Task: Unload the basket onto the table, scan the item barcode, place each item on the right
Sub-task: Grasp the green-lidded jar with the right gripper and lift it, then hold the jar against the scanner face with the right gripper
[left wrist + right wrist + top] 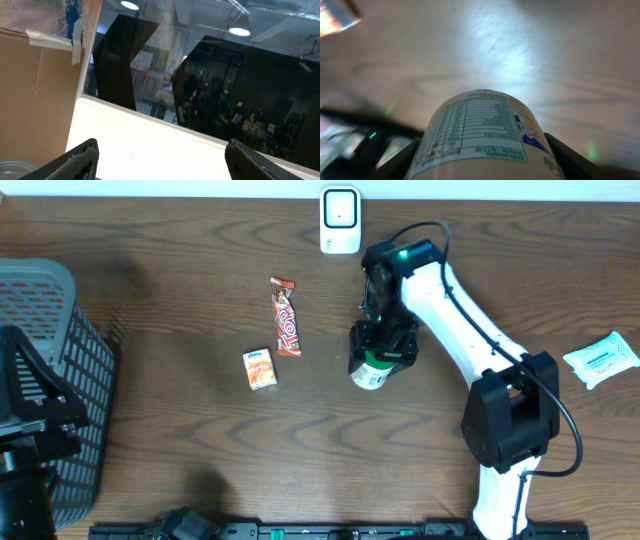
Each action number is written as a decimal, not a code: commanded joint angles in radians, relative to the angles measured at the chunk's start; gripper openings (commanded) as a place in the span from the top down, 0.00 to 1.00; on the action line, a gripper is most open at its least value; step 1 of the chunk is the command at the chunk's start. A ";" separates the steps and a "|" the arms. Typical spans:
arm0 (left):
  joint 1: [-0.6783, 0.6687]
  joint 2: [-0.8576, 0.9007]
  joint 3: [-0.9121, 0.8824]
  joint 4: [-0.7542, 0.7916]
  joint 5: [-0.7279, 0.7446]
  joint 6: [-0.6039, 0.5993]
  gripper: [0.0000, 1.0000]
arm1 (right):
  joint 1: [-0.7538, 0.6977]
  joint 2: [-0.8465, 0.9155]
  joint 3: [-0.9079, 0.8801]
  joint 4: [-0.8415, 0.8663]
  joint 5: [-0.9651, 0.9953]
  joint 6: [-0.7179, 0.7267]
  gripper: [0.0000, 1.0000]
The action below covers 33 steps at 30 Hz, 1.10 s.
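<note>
- Held above mid-table, the bottle (368, 372) has bare table (380, 465) at 6 o'clock, and the scanner (340, 220) at 12 by the edge.
- Right gripper (375, 355) jaws squeeze the bottle's sides.
- Left gripper (162, 152) jaws stand wide.

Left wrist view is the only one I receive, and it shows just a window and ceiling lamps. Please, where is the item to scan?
Observer: The bottle is between the fingers of the right gripper, near the middle of the table.
Operator: And where does the scanner stand?
Observer: The white scanner is at the far edge of the table, apart from the bottle.
Operator: Can you see the barcode?
Observer: No. The right wrist view shows only a nutrition panel on the bottle.
</note>
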 commanded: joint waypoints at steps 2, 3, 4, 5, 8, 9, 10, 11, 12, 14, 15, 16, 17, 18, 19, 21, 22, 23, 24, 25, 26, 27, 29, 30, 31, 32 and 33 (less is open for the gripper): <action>0.000 -0.009 -0.004 0.003 0.002 -0.009 0.19 | -0.017 -0.006 0.023 -0.034 -0.209 -0.061 0.48; 0.000 -0.009 -0.004 0.003 0.002 -0.009 0.19 | -0.021 -0.006 0.023 -0.043 -0.220 -0.068 0.47; 0.000 -0.010 -0.004 0.003 0.002 -0.009 0.19 | -0.023 -0.006 0.023 -0.056 -0.221 -0.067 0.48; 0.000 -0.010 -0.004 0.003 0.002 -0.009 0.19 | -0.026 -0.006 0.023 -0.070 -0.225 -0.068 0.48; 0.000 -0.009 -0.004 0.003 0.002 -0.009 0.19 | -0.037 -0.006 0.023 -0.091 -0.224 -0.074 0.48; 0.000 -0.010 -0.004 0.003 0.002 -0.009 0.19 | -0.042 -0.006 0.023 -0.097 -0.226 -0.074 0.48; 0.000 -0.010 -0.004 0.002 0.002 -0.009 0.19 | -0.044 -0.006 0.023 -0.101 -0.228 -0.074 0.48; 0.000 -0.009 -0.004 0.003 0.002 -0.009 0.19 | -0.047 -0.006 0.023 -0.104 -0.227 -0.074 0.48; 0.000 -0.009 -0.004 0.003 0.002 -0.009 0.19 | -0.048 -0.006 0.023 -0.105 -0.227 -0.074 0.48; 0.000 -0.009 -0.004 0.003 0.002 -0.009 0.19 | -0.052 -0.006 0.023 -0.109 -0.232 -0.074 0.48; 0.000 -0.010 -0.004 0.003 0.002 -0.009 0.19 | -0.053 -0.006 0.023 -0.114 -0.238 -0.074 0.47; 0.000 -0.009 -0.004 0.003 0.002 -0.009 0.19 | -0.053 -0.006 0.023 -0.116 -0.243 -0.074 0.47; 0.000 -0.009 -0.004 0.003 0.002 -0.009 0.19 | -0.053 -0.006 0.023 -0.119 -0.247 -0.074 0.47; 0.000 -0.009 -0.004 0.003 0.002 -0.009 0.19 | -0.053 -0.006 0.023 -0.119 -0.250 -0.074 0.47; 0.000 -0.009 -0.004 0.003 0.002 -0.009 0.19 | -0.053 -0.006 0.023 -0.119 -0.249 -0.074 0.47; 0.000 -0.010 -0.004 0.003 0.002 -0.009 0.19 | -0.053 -0.006 0.023 -0.109 -0.248 -0.074 0.47; 0.000 -0.009 -0.004 0.003 0.002 -0.009 0.19 | -0.055 -0.006 0.023 -0.084 -0.240 -0.074 0.47; 0.000 -0.010 -0.004 0.003 0.002 -0.009 0.19 | -0.055 -0.006 0.023 -0.058 -0.230 -0.070 0.47; 0.000 -0.009 -0.004 0.003 0.002 -0.009 0.19 | -0.055 -0.006 0.023 -0.020 -0.215 -0.058 0.47; 0.000 -0.009 -0.004 0.003 0.002 -0.009 0.19 | -0.056 -0.006 0.023 0.031 -0.207 -0.047 0.46; 0.000 -0.009 -0.004 0.003 0.002 -0.009 0.19 | -0.056 -0.006 0.023 0.086 -0.208 -0.039 0.46; 0.000 -0.009 -0.004 0.003 0.002 -0.009 0.19 | -0.056 -0.006 0.023 0.135 -0.208 -0.027 0.47; 0.000 -0.009 -0.004 0.003 0.002 -0.009 0.19 | -0.057 -0.006 0.029 0.247 -0.207 -0.024 0.50; 0.000 -0.009 -0.004 0.003 0.002 -0.009 0.19 | -0.057 -0.006 0.037 0.306 -0.202 -0.024 0.50; 0.000 -0.009 -0.004 0.003 0.002 -0.010 0.19 | -0.058 -0.006 0.047 0.353 -0.188 -0.018 0.50; 0.000 -0.009 -0.004 0.003 0.002 -0.010 0.19 | -0.060 -0.006 0.060 0.385 -0.175 -0.013 0.51; 0.000 -0.009 -0.004 0.003 0.002 -0.009 0.19 | -0.061 -0.006 0.077 0.409 -0.156 -0.010 0.51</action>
